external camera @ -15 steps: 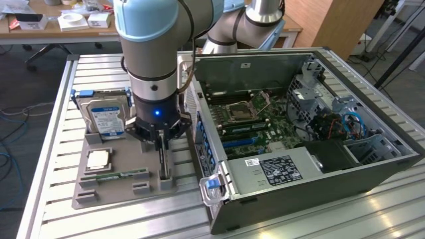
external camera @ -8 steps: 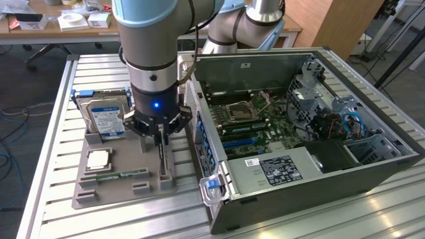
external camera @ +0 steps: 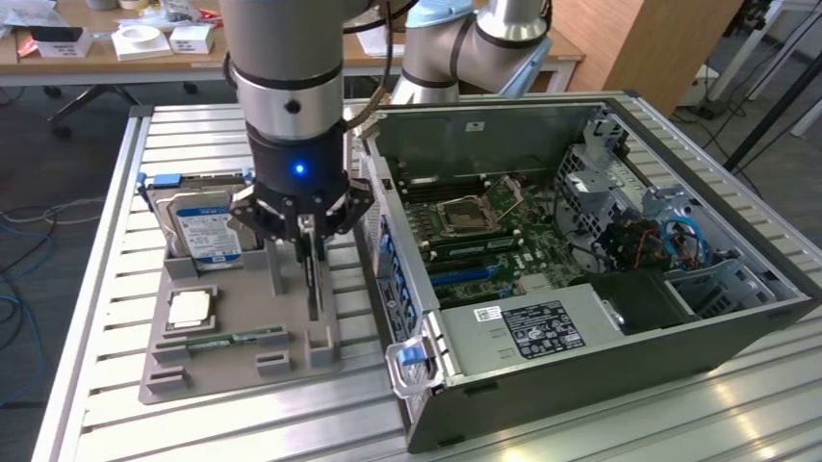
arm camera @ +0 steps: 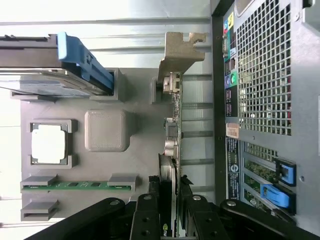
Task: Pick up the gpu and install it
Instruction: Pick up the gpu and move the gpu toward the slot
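Observation:
The gpu (external camera: 315,284) is a thin black card standing on edge over the right side of the grey holder tray (external camera: 167,380). In the wrist view the gpu (arm camera: 172,130) shows edge-on, with its pale metal bracket (arm camera: 180,50) at the far end. My gripper (external camera: 308,231) hangs straight down over the card, and the black fingers (arm camera: 152,210) press against both of its faces, so the gripper (arm camera: 170,210) is shut on it. Whether the card's lower edge still sits in the tray's slot cannot be told.
The tray (arm camera: 140,160) also holds an upright hard drive (external camera: 203,231), a processor chip (external camera: 191,308) and a green memory stick (external camera: 238,339). The open computer case (external camera: 719,318) lies close on the exterior view's right, motherboard (external camera: 488,231) exposed, blue latch (external camera: 408,358) at its near corner.

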`<state>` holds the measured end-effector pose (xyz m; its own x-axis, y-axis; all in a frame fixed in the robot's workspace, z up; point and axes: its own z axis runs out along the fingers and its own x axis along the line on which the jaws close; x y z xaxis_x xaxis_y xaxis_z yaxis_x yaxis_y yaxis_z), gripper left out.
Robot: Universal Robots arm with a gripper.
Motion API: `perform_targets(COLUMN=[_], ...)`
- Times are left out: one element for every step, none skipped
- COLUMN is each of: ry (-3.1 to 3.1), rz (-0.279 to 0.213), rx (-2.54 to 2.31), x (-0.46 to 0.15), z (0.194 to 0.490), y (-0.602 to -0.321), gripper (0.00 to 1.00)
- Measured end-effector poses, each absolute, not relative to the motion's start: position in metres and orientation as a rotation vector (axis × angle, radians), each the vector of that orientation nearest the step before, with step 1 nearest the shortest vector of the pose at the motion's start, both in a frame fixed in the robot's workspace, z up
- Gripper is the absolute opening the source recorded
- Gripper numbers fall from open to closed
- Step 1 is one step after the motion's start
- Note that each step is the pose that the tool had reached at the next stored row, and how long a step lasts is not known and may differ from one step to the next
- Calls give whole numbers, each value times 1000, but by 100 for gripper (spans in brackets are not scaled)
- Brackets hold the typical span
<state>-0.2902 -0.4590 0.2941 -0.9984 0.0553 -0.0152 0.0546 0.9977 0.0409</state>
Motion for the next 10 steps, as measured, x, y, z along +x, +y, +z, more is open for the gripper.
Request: perform_targets(ry=[3123, 3123, 3123, 3123, 3123, 3123, 3123, 3123, 3123, 3123], rz=[63, 63, 63, 63, 63, 63, 63, 63, 63, 63], rx=[86, 86, 86, 86, 86, 86, 86, 86, 86, 86], x=[-290, -290, -290, -290, -290, -290, -290, -290, -290, -290], z=[298, 301, 304, 307, 311, 315, 318, 322, 326, 329], y=[-459, -459, -459, -459, -459, -459, -459, -459, -459, -459], gripper=[26, 26, 26, 26, 26, 26, 26, 26, 26, 26])
